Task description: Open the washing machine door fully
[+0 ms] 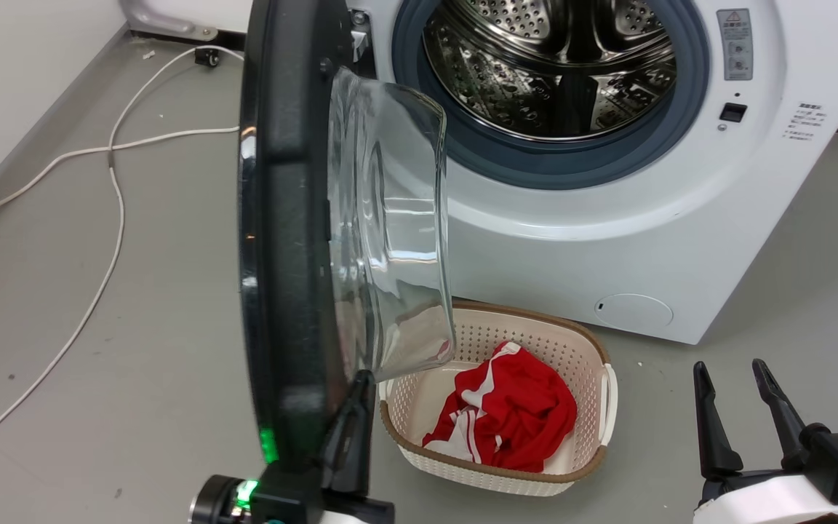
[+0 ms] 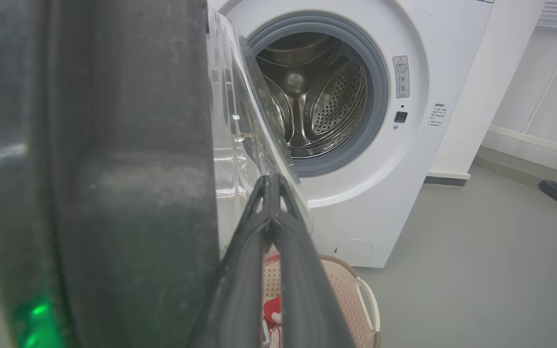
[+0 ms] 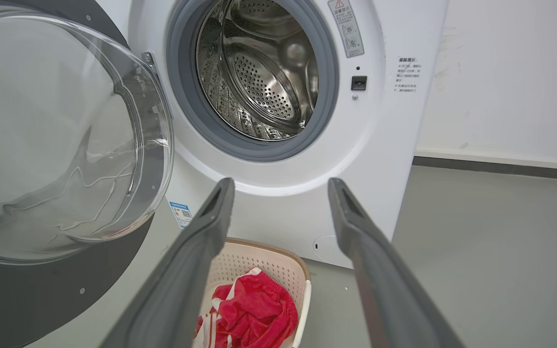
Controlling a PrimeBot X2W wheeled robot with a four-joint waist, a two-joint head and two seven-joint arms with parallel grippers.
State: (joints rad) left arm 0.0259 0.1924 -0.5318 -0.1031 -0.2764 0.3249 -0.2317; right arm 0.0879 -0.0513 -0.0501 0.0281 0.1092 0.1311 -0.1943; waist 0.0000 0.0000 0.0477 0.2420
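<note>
1. The washing machine door (image 1: 281, 218) stands swung well out from the washing machine (image 1: 608, 240). It is hinged on the robot's left side of the opening and shows almost edge-on in the head view. Its clear glass bowl (image 1: 390, 218) bulges toward the robot's right.
2. The opening is uncovered, showing the steel drum (image 1: 557, 65) inside its blue-grey rubber ring (image 1: 535, 164).
3. The left gripper (image 1: 362, 378) has its two fingers pressed together with nothing between them. They lie close along the door's inner side at its lower edge, just beside the glass bowl. Whether they touch it cannot be told.
4. The right gripper (image 1: 729, 367) is spread and holds nothing. It is low on the right, well apart from the door, with its fingers pointing toward the machine.
5. A beige basket (image 1: 601, 364) sits on the floor (image 1: 135, 327) in front of the machine, partly under the glass bowl, with a red and white garment (image 1: 513, 407) in it.
6. A white cable (image 1: 113, 182) trails across the floor left of the door.
</note>
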